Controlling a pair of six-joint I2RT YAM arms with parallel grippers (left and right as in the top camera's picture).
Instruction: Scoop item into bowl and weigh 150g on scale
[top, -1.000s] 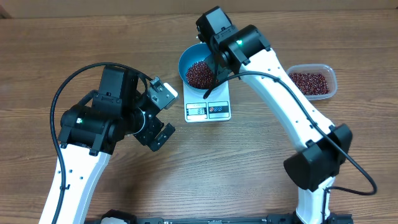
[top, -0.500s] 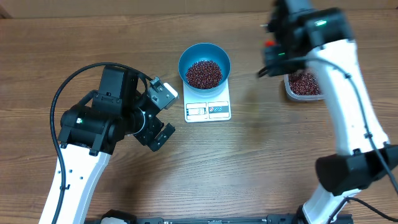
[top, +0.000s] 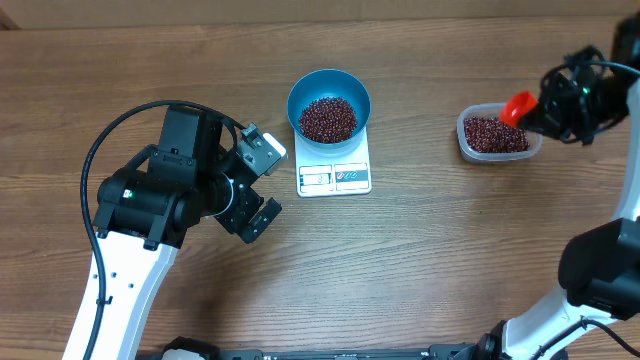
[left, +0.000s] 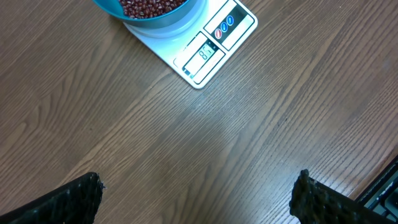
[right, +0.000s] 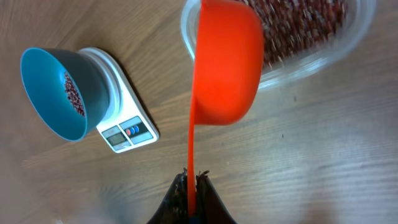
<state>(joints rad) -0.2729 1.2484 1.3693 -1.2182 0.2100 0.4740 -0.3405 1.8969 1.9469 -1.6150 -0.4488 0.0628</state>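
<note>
Fingers of the right gripper (right: 192, 183) are clamped tight on the thin handle of the scoop (right: 225, 62), which hangs over the near rim of the container (right: 323, 59). The left gripper (top: 265, 185) idles wide apart, left of the scale (top: 335, 178). Beans (top: 327, 119) lie heaped in the bowl (top: 300, 98), which sits on the scale.

Risks, as I judge them: the slim handle may twist in the pinch and scatter beans in transit; a full scoop may overshoot the target; a low approach may knock the bowl.

The display's digits are too small to read with certainty, and no brand is legible.
</note>
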